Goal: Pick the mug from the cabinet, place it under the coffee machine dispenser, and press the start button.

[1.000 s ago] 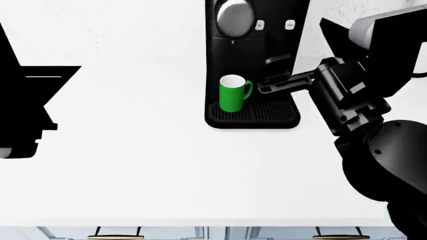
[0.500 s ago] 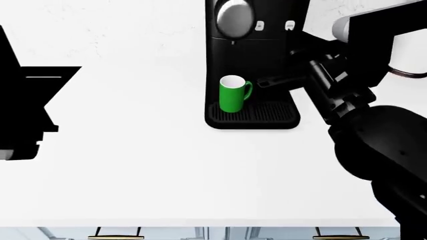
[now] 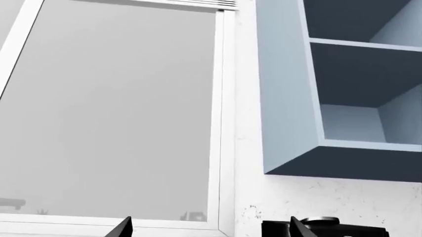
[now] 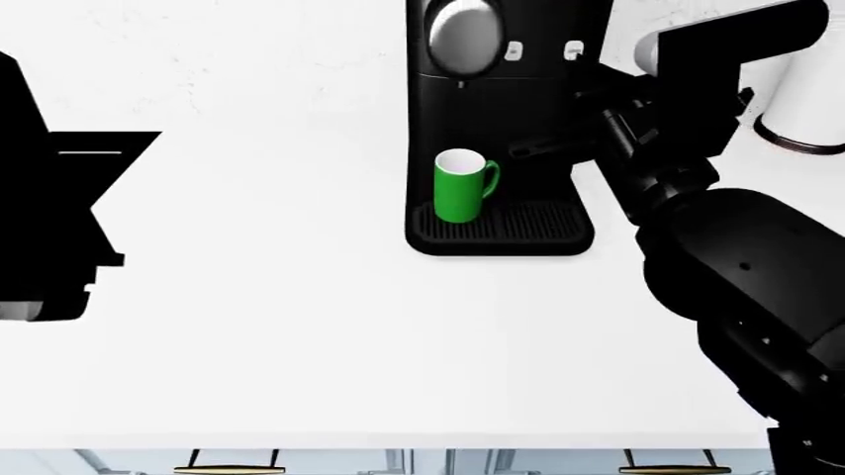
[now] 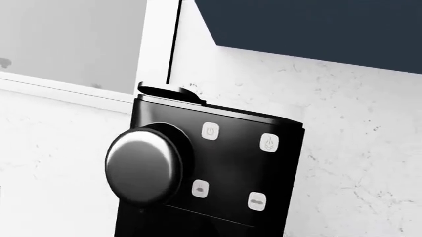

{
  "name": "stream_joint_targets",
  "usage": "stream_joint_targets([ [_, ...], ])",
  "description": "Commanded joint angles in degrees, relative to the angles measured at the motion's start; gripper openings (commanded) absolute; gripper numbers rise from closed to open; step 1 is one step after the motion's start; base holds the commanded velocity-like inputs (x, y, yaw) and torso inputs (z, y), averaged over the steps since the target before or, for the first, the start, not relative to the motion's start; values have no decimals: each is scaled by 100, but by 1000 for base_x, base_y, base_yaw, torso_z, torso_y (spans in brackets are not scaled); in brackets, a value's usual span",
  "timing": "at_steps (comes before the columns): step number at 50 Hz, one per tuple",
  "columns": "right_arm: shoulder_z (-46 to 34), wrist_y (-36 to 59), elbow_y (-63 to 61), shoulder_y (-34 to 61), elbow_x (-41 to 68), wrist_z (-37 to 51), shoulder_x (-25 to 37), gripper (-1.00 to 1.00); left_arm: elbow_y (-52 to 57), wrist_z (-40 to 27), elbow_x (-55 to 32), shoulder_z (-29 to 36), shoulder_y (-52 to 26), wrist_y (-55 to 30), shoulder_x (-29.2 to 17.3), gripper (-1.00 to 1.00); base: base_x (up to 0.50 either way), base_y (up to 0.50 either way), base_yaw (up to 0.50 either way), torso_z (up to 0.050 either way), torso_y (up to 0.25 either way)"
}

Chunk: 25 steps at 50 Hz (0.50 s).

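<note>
Right hand [image 4: 535,150] — grip unclear — beside one mug [image 4: 461,187]; machine face shows four buttons [image 5: 209,131].

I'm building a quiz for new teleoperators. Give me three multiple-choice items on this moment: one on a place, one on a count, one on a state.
1. Where does the tall bright green mug stand?
A. on the ribbed black drip tray
B. in the blue wall cabinet
C. on the bare white counter

2. How many small pale buttons show on the black coffee machine's face in the right wrist view?
A. two
B. four
C. six

3. How is the mug?
A. tipped over
B. held
C. upright, free

Answers: 1 A, it sits below the silver dome dispenser; 2 B, two rows of two; 3 C, nothing grips it.
</note>
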Motion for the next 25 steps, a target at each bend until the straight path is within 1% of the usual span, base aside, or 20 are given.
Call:
stream_joint_targets([
  [1,-152,-217,417,60,-272,-147,-59,-100,-4,22,50,21,11,-12,16,100,0,0,0,0,0],
  [25,-391,-545,1233,319,-605,-446,-254,-100,26,1,31,-43,81,50,-78,100,0,0,0,0,0],
])
